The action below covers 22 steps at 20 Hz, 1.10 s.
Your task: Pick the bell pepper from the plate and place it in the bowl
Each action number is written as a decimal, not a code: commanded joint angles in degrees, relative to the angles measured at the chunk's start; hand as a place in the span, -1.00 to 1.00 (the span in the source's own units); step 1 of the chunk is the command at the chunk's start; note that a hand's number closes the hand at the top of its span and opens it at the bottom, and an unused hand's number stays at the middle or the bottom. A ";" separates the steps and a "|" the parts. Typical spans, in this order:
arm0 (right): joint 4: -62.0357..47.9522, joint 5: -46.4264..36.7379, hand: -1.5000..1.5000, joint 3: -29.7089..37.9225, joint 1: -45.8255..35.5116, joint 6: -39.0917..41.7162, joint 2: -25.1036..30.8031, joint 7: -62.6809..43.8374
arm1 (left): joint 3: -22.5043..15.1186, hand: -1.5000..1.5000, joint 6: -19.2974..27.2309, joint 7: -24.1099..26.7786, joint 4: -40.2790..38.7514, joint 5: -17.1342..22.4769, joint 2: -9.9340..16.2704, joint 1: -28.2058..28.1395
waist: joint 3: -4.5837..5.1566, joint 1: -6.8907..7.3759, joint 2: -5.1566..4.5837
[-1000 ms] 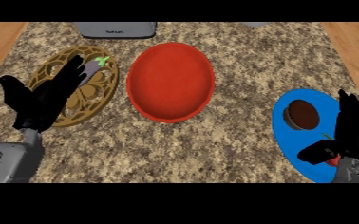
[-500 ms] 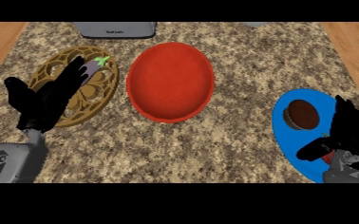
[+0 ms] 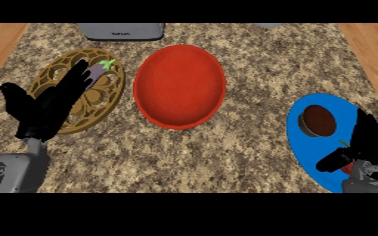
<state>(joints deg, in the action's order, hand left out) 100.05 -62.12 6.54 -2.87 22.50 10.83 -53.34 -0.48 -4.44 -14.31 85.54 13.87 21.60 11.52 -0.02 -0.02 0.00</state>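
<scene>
1. Though largely hidden beneath the right hand (image 3: 353,152), the bell pepper (image 3: 347,167) is glimpsed as a sliver of red with a thin green stem, lying on the lower part of the blue plate (image 3: 304,142) at the counter's right.
2. The right hand's dark fingers are seen curled over the pepper; whether they have closed round it cannot be told, and the forearm is cut off at the lower right corner.
3. A round brown item (image 3: 318,120), smooth and domed, is set on the plate's upper part, apart from the hand.
4. The red bowl (image 3: 179,86), glossy and shallow, is placed mid-counter, well apart from the plate.
5. A brown openwork trivet (image 3: 103,97) is shown at left, a purple eggplant (image 3: 94,71) with a green cap lying on it.
6. The left hand (image 3: 46,107) is held open above the trivet, fingers straight, covering part of it.
7. The speckled granite counter (image 3: 244,150) is flanked by wood; a grey object (image 3: 122,31) is cropped at the top.
</scene>
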 commanded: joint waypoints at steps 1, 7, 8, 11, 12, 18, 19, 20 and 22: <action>-5.23 1.02 -1.00 3.81 -2.80 -0.78 0.87 -0.46 | 1.57 0.00 -1.81 -1.07 -1.43 -0.32 -0.32 1.10 | 0.01 0.01 -0.02; -11.39 0.13 -1.00 4.56 -2.64 -4.46 1.52 3.12 | 2.30 0.00 -2.99 1.97 -2.22 -3.96 -2.63 -0.41 | 0.01 0.05 -0.02; -6.58 -0.19 -1.00 3.15 1.36 -4.32 0.36 2.89 | 1.75 0.00 -1.71 -0.36 1.73 -3.97 -4.38 -1.61 | 0.02 -0.02 0.04; -9.99 -0.46 -1.00 3.49 1.47 -6.68 0.63 4.75 | 4.87 0.00 -3.98 1.16 -1.91 -4.03 -3.18 -0.08 | 0.02 -0.05 0.01; -14.13 0.32 -1.00 5.24 -2.49 -7.12 1.50 4.72 | 2.94 0.00 -1.09 -4.55 1.30 -4.11 -4.82 2.54 | 0.01 0.03 0.00; -15.50 -1.87 1.00 3.13 1.69 -13.13 2.77 11.56 | 5.60 0.00 -5.88 -0.84 -1.24 -3.71 -3.20 0.30 | 0.01 0.01 0.00; -18.85 -2.54 1.00 3.27 -0.69 -15.19 2.71 11.86 | 5.02 0.00 -4.94 -4.36 3.97 -3.63 -3.35 -0.98 | 0.00 0.26 0.02; -22.07 -0.65 1.00 6.60 -1.98 -15.65 6.42 15.65 | 6.07 0.00 -6.36 0.87 0.27 -3.21 -3.80 -1.94 | 0.00 0.24 -0.04; -17.71 -0.77 1.00 5.43 0.27 -13.56 5.33 14.15 | 5.64 0.00 -5.02 -4.44 5.54 -4.49 -3.99 -2.36 | 0.01 0.11 0.05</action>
<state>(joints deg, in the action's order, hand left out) 84.20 -62.39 11.77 -3.19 10.66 14.99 -41.71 4.81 -9.25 -16.67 86.89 9.85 17.83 11.29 0.35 0.02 0.23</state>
